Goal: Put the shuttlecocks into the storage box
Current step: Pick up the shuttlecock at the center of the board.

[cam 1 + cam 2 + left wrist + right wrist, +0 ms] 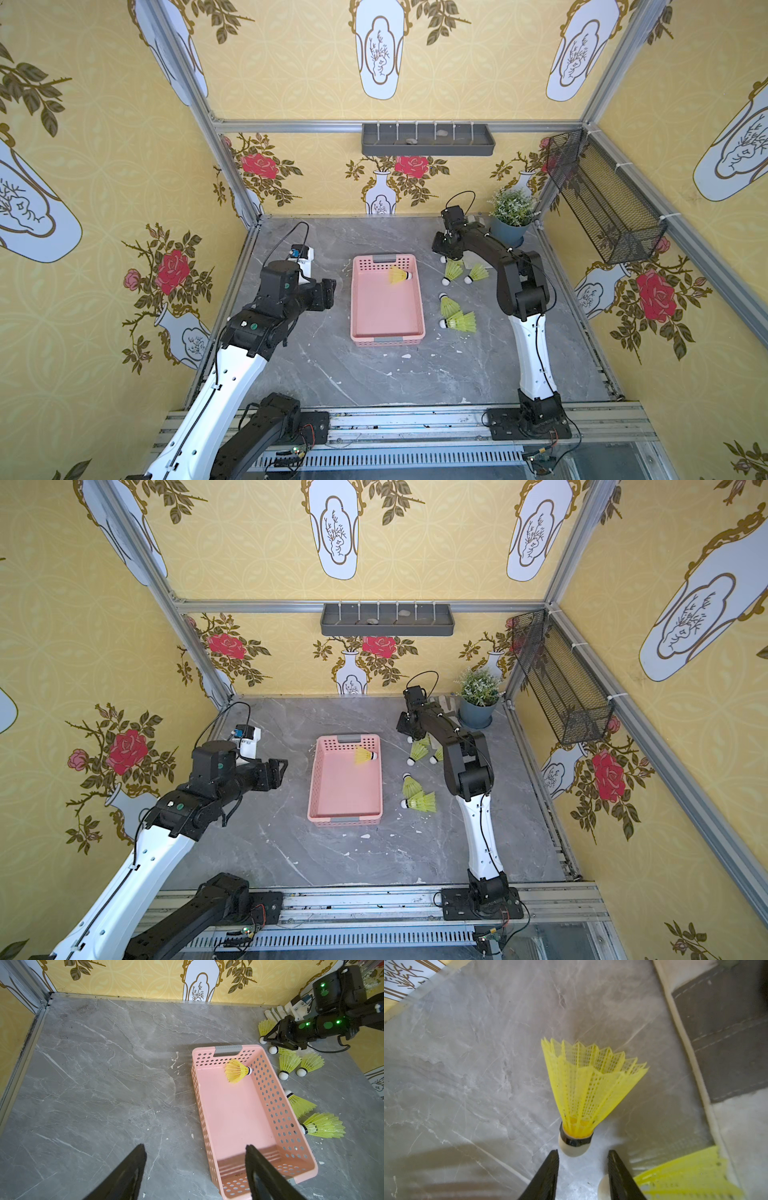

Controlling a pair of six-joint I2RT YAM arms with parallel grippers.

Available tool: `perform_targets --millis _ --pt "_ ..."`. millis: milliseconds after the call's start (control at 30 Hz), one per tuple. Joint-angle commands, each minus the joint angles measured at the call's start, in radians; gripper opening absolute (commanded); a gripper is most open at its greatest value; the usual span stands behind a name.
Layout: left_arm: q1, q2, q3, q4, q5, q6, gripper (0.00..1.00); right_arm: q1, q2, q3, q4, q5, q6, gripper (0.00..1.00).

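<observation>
- The grey marble tabletop [332, 374] fills the lower middle of both top views. Two black-and-white arms rise from its near edge at the bottom of the frame.
- The left gripper [328, 293] [195, 1146] hovers left of centre, beside the box. Its jaws are wide apart and hold nothing.
- The pink storage box [384, 316] [345, 791] sits at the centre of the frame, its long side running near to far. It has perforated walls and a grey tab on each short end.
- Two shuttlecocks [460, 323] [449, 305], neon yellow with white tips, lie on the tabletop just right of the box's near half.
- One shuttlecock [399, 275] [236, 1071] lies on its side inside the box, in the far right corner, white tip at the right wall.
- Two more shuttlecocks [453, 272] [478, 273] lie right of the box's far end, tips pointing toward the bottom of the frame.
- The right gripper [444, 254] [583, 1152] is low over the tabletop just beyond them. In the right wrist view its jaws stand narrow but apart.
- The closest shuttlecock [587, 1088] lies with its white tip just ahead of the fingertips, not clamped. Whether a finger touches it cannot be told.
- Another shuttlecock [685, 1176] shows partly behind one finger.
- A potted plant [513, 208] in a blue pot stands in the far right corner.
- A dark grey wall tray [428, 141] hangs at top centre, and a black wire mesh basket [602, 199] hangs at upper right.
</observation>
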Motion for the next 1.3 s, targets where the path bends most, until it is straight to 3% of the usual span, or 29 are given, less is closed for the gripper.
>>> perform_targets --millis 0,500,733,1000,1267 --pt "0.001 0.001 -0.005 0.006 0.003 0.005 0.77 0.000 0.018 0.024 -0.006 0.009 0.008 0.44" --pt "0.002 -0.001 -0.005 0.008 0.011 0.004 0.77 0.001 0.107 0.110 -0.034 0.030 0.020 0.49" --pt "0.002 -0.002 -0.007 0.008 0.011 0.005 0.77 0.003 0.102 0.096 -0.013 0.037 0.006 0.32" --pt "0.002 0.003 -0.009 0.006 0.010 0.006 0.77 0.008 -0.058 -0.063 0.130 -0.042 -0.066 0.20" --pt "0.004 0.018 -0.009 0.013 0.053 0.018 0.77 0.032 -0.315 -0.324 0.287 -0.137 -0.184 0.19"
